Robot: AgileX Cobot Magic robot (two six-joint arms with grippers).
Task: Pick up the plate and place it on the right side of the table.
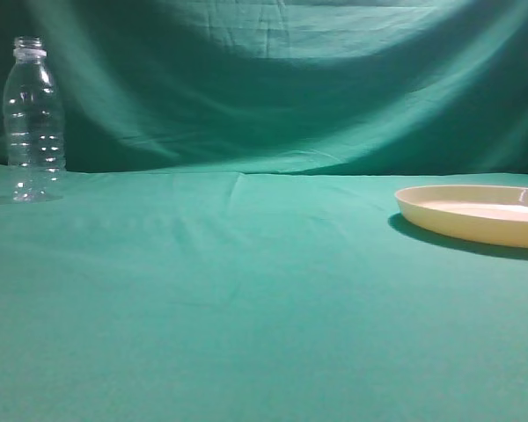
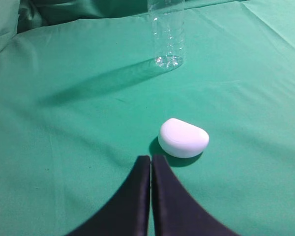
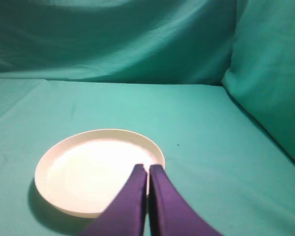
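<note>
Already the plate [image 1: 475, 214] is sitting flat at the right edge of the exterior view, on the right side of the table [image 1: 246, 299], so the placing is probably done or was never needed from here; its rim is resting level on the cloth with nothing gripping it. The right gripper [image 3: 148, 169] is hanging above and just behind the plate [image 3: 96, 169], its dark fingers pressed together and empty, their tips overlapping the near rim in the wrist view without clearly touching it, which is looking more like a pause than a grasp. The left gripper [image 2: 151, 160] is likewise pressed closed and holding nothing, pointing down toward the cloth just short of a small white rounded object [image 2: 183, 137], with the clear bottle [image 2: 167, 34] standing upright farther off, at the table's left; neither arm is showing in the exterior view
</note>
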